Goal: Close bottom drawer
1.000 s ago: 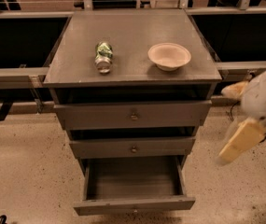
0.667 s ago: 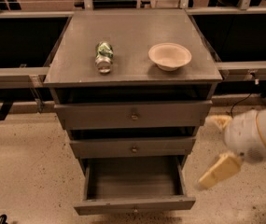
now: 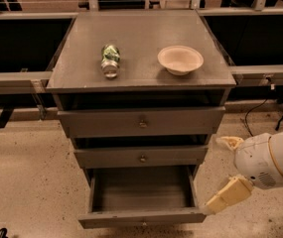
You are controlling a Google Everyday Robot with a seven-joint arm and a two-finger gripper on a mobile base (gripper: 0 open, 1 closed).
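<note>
Jaws spread wide; gripper low, beneath the table's front right corner | lower finger perhaps touching the bottom drawer at its right end | drawer pulled out past the table's front edge | can and bowl on top.

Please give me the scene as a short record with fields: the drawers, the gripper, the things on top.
bottom drawer: pulled out, tray looks empty
top drawer, middle drawer: pushed in
gripper: open, holding nothing, low at the cabinet's right, near the bottom drawer's right front corner
cabinet top: green can on its side at left, pale bowl upright at right
</note>
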